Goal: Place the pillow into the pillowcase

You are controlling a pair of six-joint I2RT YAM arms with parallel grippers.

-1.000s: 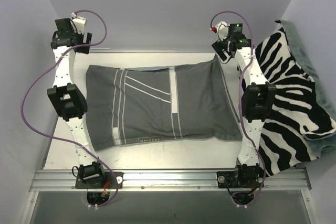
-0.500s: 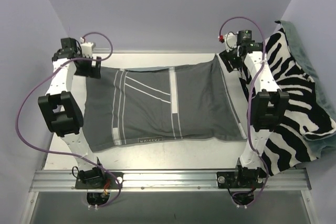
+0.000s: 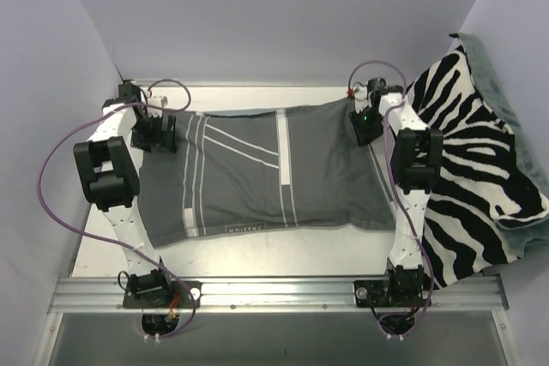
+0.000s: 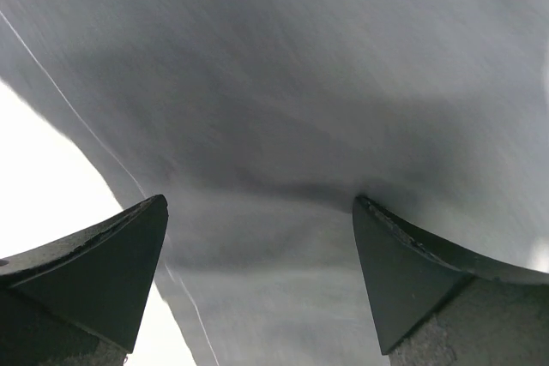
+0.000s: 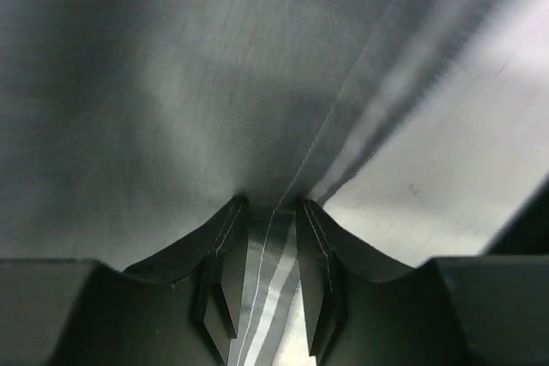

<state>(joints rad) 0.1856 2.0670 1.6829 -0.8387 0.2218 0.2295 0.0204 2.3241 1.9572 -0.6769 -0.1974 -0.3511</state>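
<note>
Risked skewing the pillowcase, with the right gripper pinched narrow on its far edge and the left gripper spread wide, empty, at the opposite corner.

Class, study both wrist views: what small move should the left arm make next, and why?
Probably close the left gripper on the pillowcase: its jaws stand wide open right over the cloth at the far left corner, while the right gripper looks pinched on the far right edge.
</note>
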